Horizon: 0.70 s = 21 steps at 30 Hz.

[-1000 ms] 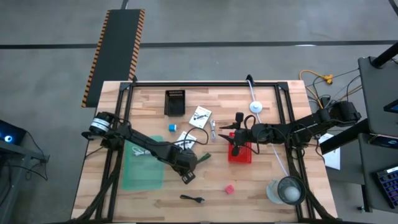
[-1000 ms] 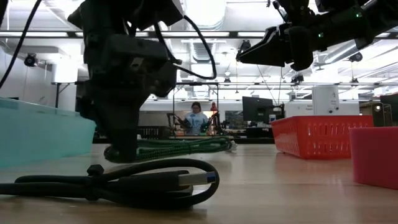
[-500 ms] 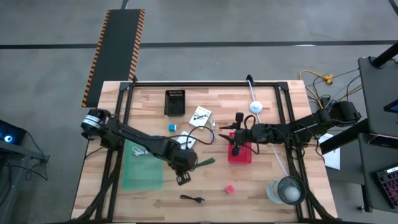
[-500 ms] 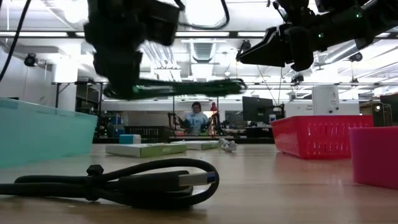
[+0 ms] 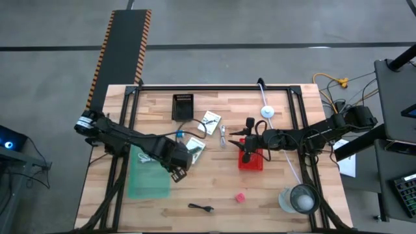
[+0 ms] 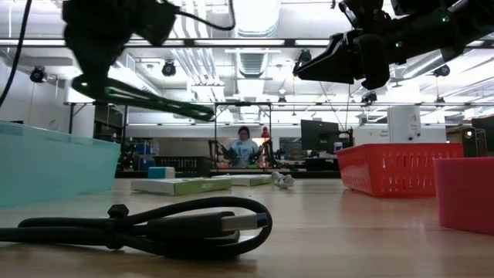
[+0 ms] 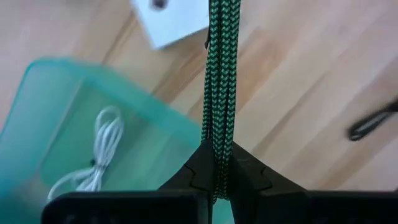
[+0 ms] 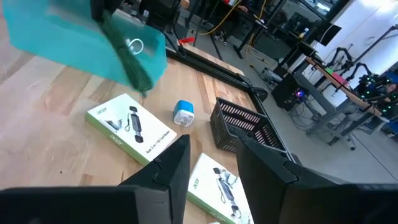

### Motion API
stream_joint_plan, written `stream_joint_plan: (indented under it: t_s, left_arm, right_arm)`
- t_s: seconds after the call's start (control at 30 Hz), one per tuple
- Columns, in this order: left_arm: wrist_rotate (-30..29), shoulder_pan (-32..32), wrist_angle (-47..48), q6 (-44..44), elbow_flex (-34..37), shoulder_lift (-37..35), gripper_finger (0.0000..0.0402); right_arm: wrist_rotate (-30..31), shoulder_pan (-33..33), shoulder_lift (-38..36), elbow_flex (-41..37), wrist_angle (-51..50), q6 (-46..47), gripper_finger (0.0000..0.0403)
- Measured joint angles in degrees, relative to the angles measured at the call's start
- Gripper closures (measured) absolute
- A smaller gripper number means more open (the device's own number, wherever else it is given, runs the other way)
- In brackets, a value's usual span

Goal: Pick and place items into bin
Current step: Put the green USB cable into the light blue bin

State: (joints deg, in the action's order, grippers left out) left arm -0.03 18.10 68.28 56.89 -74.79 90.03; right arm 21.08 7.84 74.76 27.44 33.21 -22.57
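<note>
My left gripper (image 5: 179, 161) is shut on a green braided cable bundle (image 7: 221, 87), which hangs in the air above the table (image 6: 147, 97) beside the teal bin (image 5: 148, 174). A white cable (image 7: 99, 149) lies in that bin. Two white printed packets (image 5: 209, 121) (image 5: 194, 147), a blue cube (image 5: 179, 133), a red cube (image 5: 240, 197) and a black cable (image 5: 201, 208) lie flat on the wood. My right gripper (image 8: 211, 163) is open and waits above the red basket (image 5: 250, 160). My left gripper pinches the green cable bundle near one end (image 7: 219, 158) between its two fingers, holding several strands together. The bundle runs straight out along the fingers. It is lifted clear of the table, and its free end (image 6: 202, 113) slants a little downward.
A black slatted basket (image 5: 183, 106) stands at the far edge and a round clear container (image 5: 299, 199) at the near right corner. A white cord (image 5: 268, 110) runs along the right side. A person (image 6: 244, 147) stands far behind the table.
My left gripper, shut on the green cable bundle, has risen from the table and moved toward the table's left, toward the teal bin. The bundle lay on the wood a second ago. It now hangs clear in the air. The right arm has kept still.
</note>
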Motion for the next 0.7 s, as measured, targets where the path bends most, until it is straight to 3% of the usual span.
stream_joint_plan:
  t_s: [0.27,0.57,0.7]
  left_arm:
    - [1.8,3.0,7.0,4.2,0.1,-2.9,0.0395]
    - [4.0,9.9,14.9,-4.9,0.2,-5.5,0.0395]
    - [3.7,11.8,18.5,-4.9,0.2,-6.1,0.0395]
  right_arm:
    - [0.0,0.0,0.0,0.0,0.0,-0.2,0.0285]
    - [0.0,0.0,0.0,0.0,0.0,-0.2,0.0290]
    - [0.0,0.0,0.0,0.0,0.0,-0.2,0.0290]
